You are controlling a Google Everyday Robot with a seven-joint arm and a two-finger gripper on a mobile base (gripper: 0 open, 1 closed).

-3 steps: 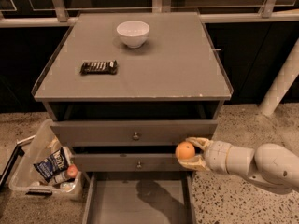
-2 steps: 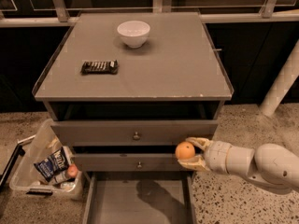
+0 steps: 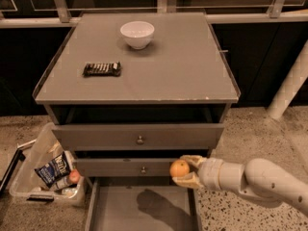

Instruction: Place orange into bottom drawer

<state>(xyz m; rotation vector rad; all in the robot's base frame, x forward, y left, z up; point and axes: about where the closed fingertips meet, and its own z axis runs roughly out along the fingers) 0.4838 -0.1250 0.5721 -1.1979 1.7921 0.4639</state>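
Observation:
The orange (image 3: 179,168) is a small round bright fruit held between my gripper's two pale fingers (image 3: 188,181). My gripper (image 3: 186,169) reaches in from the right on a white arm and is shut on the orange. It hangs in front of the middle drawer's right end, above the right part of the bottom drawer (image 3: 115,208). The bottom drawer is pulled out, a grey tray with a flat floor, and a shadow lies on that floor.
A grey cabinet top (image 3: 183,76) holds a white bowl (image 3: 137,34) and a dark snack bar (image 3: 101,69). Two upper drawers with round knobs (image 3: 140,140) are nearly shut. A clear bin of snack packets (image 3: 50,170) stands on the floor at left. A white post (image 3: 288,88) stands at right.

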